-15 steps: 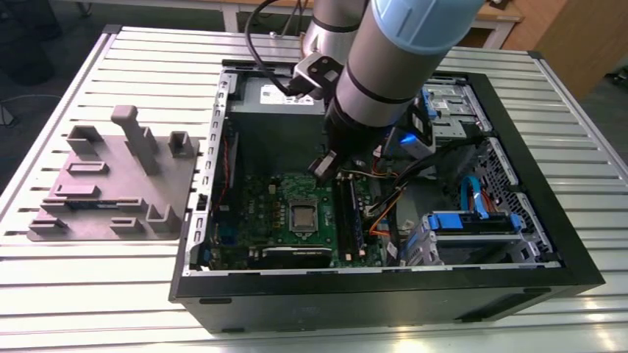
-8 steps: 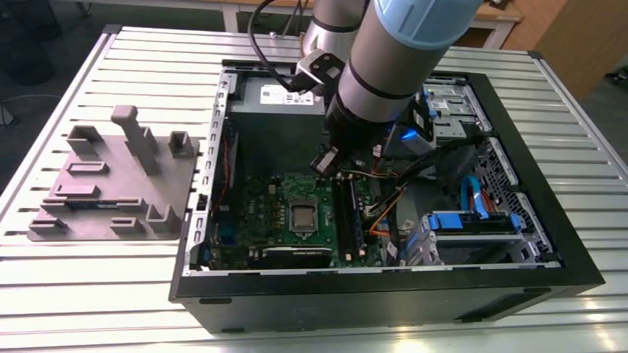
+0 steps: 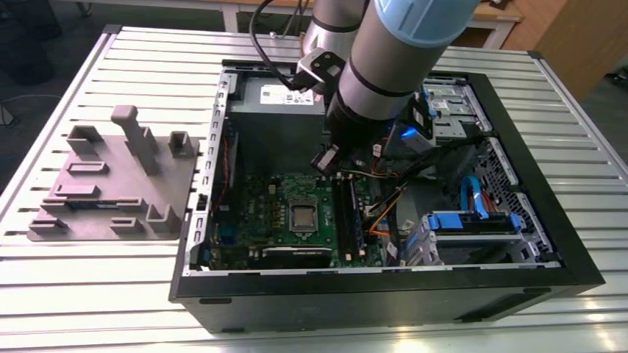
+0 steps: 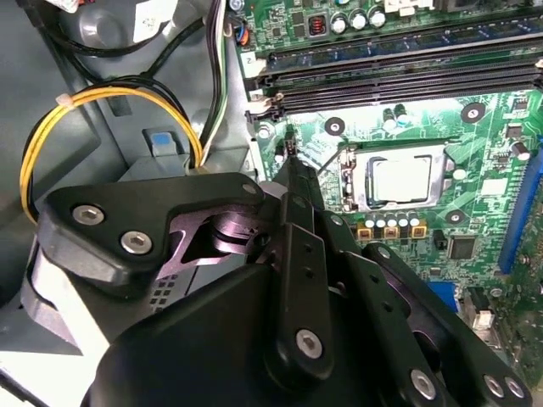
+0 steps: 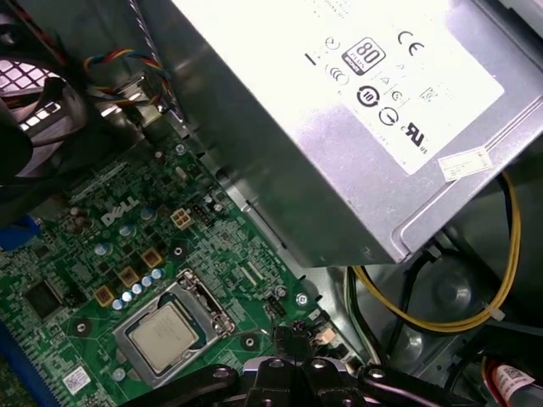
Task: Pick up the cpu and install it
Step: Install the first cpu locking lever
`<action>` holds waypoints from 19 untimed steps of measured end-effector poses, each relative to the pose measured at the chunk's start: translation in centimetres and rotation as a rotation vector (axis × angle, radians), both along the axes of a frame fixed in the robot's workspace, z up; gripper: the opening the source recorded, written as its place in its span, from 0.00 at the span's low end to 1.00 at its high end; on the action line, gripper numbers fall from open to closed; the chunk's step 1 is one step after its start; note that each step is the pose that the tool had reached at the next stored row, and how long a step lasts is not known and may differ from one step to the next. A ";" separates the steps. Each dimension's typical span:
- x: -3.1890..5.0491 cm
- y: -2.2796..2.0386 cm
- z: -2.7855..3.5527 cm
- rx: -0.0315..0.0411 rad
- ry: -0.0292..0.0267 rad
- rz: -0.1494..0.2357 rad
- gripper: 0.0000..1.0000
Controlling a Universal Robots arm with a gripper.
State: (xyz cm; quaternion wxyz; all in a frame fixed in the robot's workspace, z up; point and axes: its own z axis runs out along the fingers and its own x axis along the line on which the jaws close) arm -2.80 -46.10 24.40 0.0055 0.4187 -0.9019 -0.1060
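While the hand (image 4: 293, 165) hovers low over the motherboard (image 4: 475, 220), its fingers look pressed together and grip nothing. CPU (image 4: 400, 180) sits flat in its socket (image 4: 349, 182), silver top up, just beside the fingertips and a little beyond them, apart from the hand. Square chip, no long axis.

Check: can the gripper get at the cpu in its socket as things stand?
Probably yes. The cpu lies face-up in the open socket, nothing over it, and the gripper hangs just beside it over the motherboard. The metal socket frame may hinder gripping its edges.
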 end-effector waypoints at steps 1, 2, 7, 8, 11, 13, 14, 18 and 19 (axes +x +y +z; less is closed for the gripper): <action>0.00 0.07 -0.04 -0.0001 0.0000 0.001 0.10; 0.00 0.15 -0.09 0.0000 0.0000 0.003 0.10; -0.02 0.48 -0.30 0.0003 0.0000 0.025 0.10; -0.02 0.49 -0.33 0.0003 -0.0001 0.034 0.10; -0.09 0.45 -0.34 0.0001 -0.0001 0.054 0.10; -0.13 0.33 -0.35 -0.0001 0.0000 0.057 0.10; -0.15 0.26 -0.35 -0.0009 0.0001 0.058 0.10; -0.21 0.03 -0.35 -0.0103 0.0002 0.061 0.10; -0.24 -0.01 -0.35 -0.0147 0.0004 0.062 0.10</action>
